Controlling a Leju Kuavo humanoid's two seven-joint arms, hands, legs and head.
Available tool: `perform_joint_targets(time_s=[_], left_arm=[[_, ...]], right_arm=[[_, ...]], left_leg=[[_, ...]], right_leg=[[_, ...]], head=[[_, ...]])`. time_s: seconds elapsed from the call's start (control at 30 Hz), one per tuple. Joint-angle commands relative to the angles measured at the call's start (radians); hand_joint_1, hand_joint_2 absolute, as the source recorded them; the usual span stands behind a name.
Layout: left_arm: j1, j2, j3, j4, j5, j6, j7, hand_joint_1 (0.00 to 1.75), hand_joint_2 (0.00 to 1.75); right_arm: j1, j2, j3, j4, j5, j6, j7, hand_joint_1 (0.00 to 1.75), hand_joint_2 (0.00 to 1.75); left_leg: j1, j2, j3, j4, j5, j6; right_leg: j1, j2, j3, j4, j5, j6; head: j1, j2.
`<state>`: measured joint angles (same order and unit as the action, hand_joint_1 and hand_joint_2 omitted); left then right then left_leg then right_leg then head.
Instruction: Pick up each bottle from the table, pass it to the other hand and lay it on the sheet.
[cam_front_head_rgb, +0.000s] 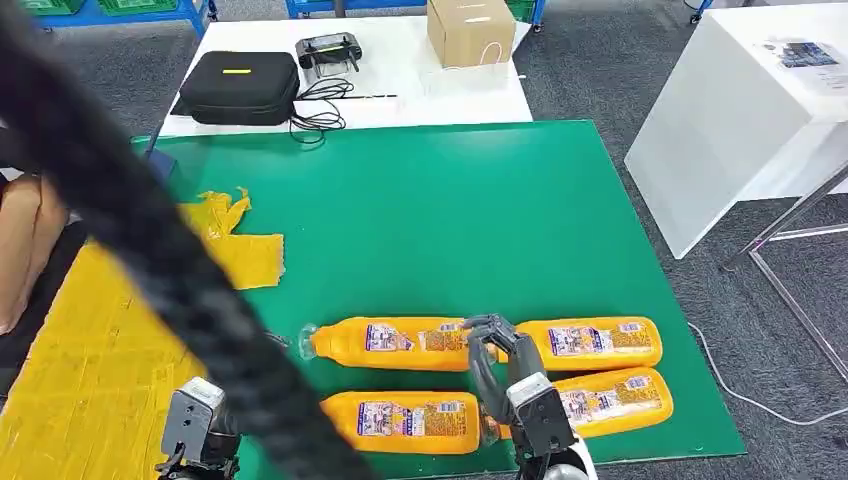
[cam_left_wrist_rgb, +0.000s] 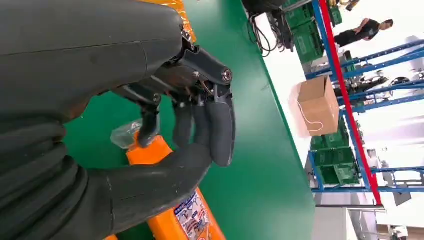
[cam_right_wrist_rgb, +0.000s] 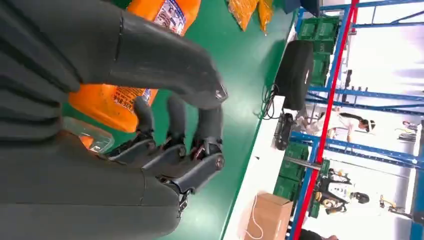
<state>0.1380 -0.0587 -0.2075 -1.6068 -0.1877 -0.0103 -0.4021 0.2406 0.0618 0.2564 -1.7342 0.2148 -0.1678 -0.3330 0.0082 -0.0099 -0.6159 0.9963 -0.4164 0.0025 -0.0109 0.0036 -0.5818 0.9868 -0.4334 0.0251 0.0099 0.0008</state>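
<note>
Head view, lower centre of frame: four orange bottles lie flat on the green table (cam_front_head_rgb: 420, 200), two rows of two. Upper row: left bottle (cam_front_head_rgb: 395, 342), right bottle (cam_front_head_rgb: 595, 342). Lower row: left bottle (cam_front_head_rgb: 405, 420), right bottle (cam_front_head_rgb: 615, 400). Yellow sheet (cam_front_head_rgb: 90, 350) at lower left, crumpled at its upper end, well apart from the bottles.

Right hand (cam_front_head_rgb: 500, 355) sits over the gap between the upper two bottles, fingers curled down beside the left one's base. Right wrist view: right hand (cam_right_wrist_rgb: 165, 135) has fingers (cam_right_wrist_rgb: 172, 117) narrowed towards the thumb, with an orange bottle (cam_right_wrist_rgb: 117, 102) just behind them; nothing visibly clamped. Whether they touch the bottle, cannot tell.

Left hand (cam_front_head_rgb: 195, 425) is low at the lower left edge of the head view, partly behind a black cable (cam_front_head_rgb: 150, 240) crossing the frame. Left wrist view: left hand (cam_left_wrist_rgb: 165, 130) fingers (cam_left_wrist_rgb: 222, 130) curled in, hanging over the clear cap end of a bottle (cam_left_wrist_rgb: 155, 152); contact uncertain, nothing visibly held.

Judgement: step in hand is the first pick, right hand. Doing it well:
- centre the hand on the bottle's body, not its end, so it lifts level;
- close thumb and fingers across the width;
- lift clear of the neighbouring bottle before swinging left;
- keep one end free for the left hand to take.
</note>
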Motion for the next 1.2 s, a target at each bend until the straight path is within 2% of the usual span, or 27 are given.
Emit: perform_joint_targets(time_s=[0.03,0.07,0.23,0.33,0.37,0.4,0.43,0.47,0.57,0.67,0.73,0.8,0.83,0.97,1.07,1.2], left_arm=[[-0.048,-0.019,-0.077,-0.039,-0.029,0.207,-0.094,1.75,1.75],[-0.048,-0.01,-0.084,-0.039,-0.025,0.215,-0.088,1.75,1.75],[-0.048,-0.002,-0.081,-0.016,-0.013,0.218,-0.087,1.75,1.75],[-0.048,-0.002,-0.081,-0.016,-0.013,0.218,-0.087,1.75,1.75],[-0.049,-0.001,-0.082,-0.014,-0.014,0.22,-0.085,1.75,1.75],[-0.05,-0.003,-0.081,-0.013,-0.016,0.225,-0.086,1.69,1.75],[-0.049,-0.012,-0.072,-0.012,-0.025,0.248,-0.09,0.0,1.75],[-0.049,-0.017,-0.073,-0.01,-0.033,0.266,-0.093,0.0,1.75],[-0.04,-0.011,-0.065,-0.016,-0.024,0.267,-0.086,0.0,1.75],[-0.017,-0.008,-0.045,-0.035,-0.022,0.263,-0.086,0.0,1.75],[-0.012,-0.007,-0.04,-0.04,-0.022,0.259,-0.087,0.0,1.75],[-0.008,-0.014,-0.029,-0.043,-0.025,0.255,-0.086,0.0,1.75],[-0.003,-0.018,-0.02,-0.047,-0.026,0.251,-0.085,0.0,1.75],[0.014,-0.024,0.003,-0.061,-0.033,0.239,-0.076,0.0,1.75],[0.024,-0.033,0.018,-0.065,-0.047,0.223,-0.068,0.0,1.75],[0.018,-0.042,0.022,-0.039,-0.062,0.215,-0.058,0.0,1.75]], right_arm=[[-0.13,0.071,0.1,0.062,0.004,-0.088,-0.189,1.75,1.75],[-0.132,0.061,0.103,0.061,0.0,-0.103,-0.182,1.75,1.75],[-0.122,0.043,0.084,0.049,0.0,-0.117,-0.182,1.75,1.75],[-0.122,0.043,0.084,0.049,0.0,-0.117,-0.182,1.75,1.75],[-0.12,0.044,0.083,0.047,0.007,-0.125,-0.187,1.75,1.75],[-0.119,0.044,0.081,0.045,0.018,-0.136,-0.19,1.45,1.75],[-0.117,0.043,0.078,0.044,0.041,-0.158,-0.187,0.23,1.75],[-0.115,0.037,0.077,0.044,0.088,-0.194,-0.171,0.0,1.75],[-0.115,-0.01,0.072,0.045,0.219,-0.245,-0.129,0.0,1.75],[-0.097,-0.074,0.031,0.034,0.334,-0.248,-0.075,0.0,1.75],[-0.092,-0.079,0.02,0.03,0.332,-0.24,-0.076,0.0,1.75],[-0.087,-0.101,0.01,0.029,0.413,-0.24,-0.051,0.0,1.75],[-0.078,-0.13,-0.003,0.026,0.463,-0.236,-0.026,0.0,1.75],[-0.053,-0.222,-0.085,0.036,0.576,-0.203,0.044,0.0,1.75],[-0.02,-0.271,-0.174,0.018,0.602,-0.171,0.057,0.0,1.75],[-0.002,-0.28,-0.285,0.012,0.619,-0.15,0.053,0.0,1.75]], left_leg=[[0.002,0.005,0.006,0.002,-0.004,0.0],[0.001,0.004,0.002,0.001,-0.002,0.0],[0.001,0.0,0.007,0.0,-0.001,0.0],[0.0,0.001,0.005,-0.001,0.0,0.0],[0.001,0.002,0.01,0.0,-0.003,0.0],[0.001,0.001,0.006,0.0,-0.001,0.0],[0.0,0.001,0.005,0.0,0.0,0.0],[0.001,0.001,0.007,0.0,-0.001,0.0],[0.0,0.001,0.006,0.0,-0.001,0.0],[0.0,0.0,0.006,-0.001,-0.001,0.001],[0.001,0.0,0.007,-0.001,-0.001,0.001],[0.002,0.001,0.011,0.0,-0.004,0.001],[0.0,0.0,0.007,0.0,-0.001,0.001],[0.0,-0.001,0.005,0.0,0.0,0.001],[-0.001,-0.002,0.005,0.0,-0.001,0.001],[-0.001,-0.003,0.006,0.001,-0.002,0.001]], right_leg=[[0.003,0.003,0.006,0.0,-0.002,-0.001],[0.001,0.003,0.002,0.0,0.0,-0.001],[0.001,-0.001,0.007,-0.001,-0.001,0.0],[0.0,0.0,0.004,-0.001,0.0,0.0],[0.002,0.001,0.01,-0.002,-0.002,-0.001],[0.001,0.0,0.006,-0.001,-0.001,0.0],[0.0,0.0,0.005,-0.001,0.0,0.0],[0.001,0.0,0.007,-0.001,-0.001,-0.001],[0.001,0.0,0.007,-0.001,-0.001,0.0],[0.001,0.0,0.006,-0.002,0.0,0.0],[0.001,-0.001,0.008,-0.002,-0.001,0.0],[0.002,0.0,0.012,-0.003,-0.002,0.0],[0.0,-0.001,0.007,-0.002,-0.001,0.0],[0.0,-0.002,0.006,-0.002,0.0,0.0],[0.0,-0.002,0.006,-0.002,-0.001,0.0],[0.0,-0.003,0.008,-0.002,-0.002,0.0]], head=[[0.0,0.0],[0.0,0.0],[0.0,0.0],[0.0,0.0],[0.0,0.0],[0.0,0.0],[0.0,0.0],[0.0,0.0],[0.0,0.0],[0.0,0.0],[0.0,0.0],[0.0,0.0],[0.0,0.0],[0.0,0.0],[0.0,0.0],[0.0,0.0]])
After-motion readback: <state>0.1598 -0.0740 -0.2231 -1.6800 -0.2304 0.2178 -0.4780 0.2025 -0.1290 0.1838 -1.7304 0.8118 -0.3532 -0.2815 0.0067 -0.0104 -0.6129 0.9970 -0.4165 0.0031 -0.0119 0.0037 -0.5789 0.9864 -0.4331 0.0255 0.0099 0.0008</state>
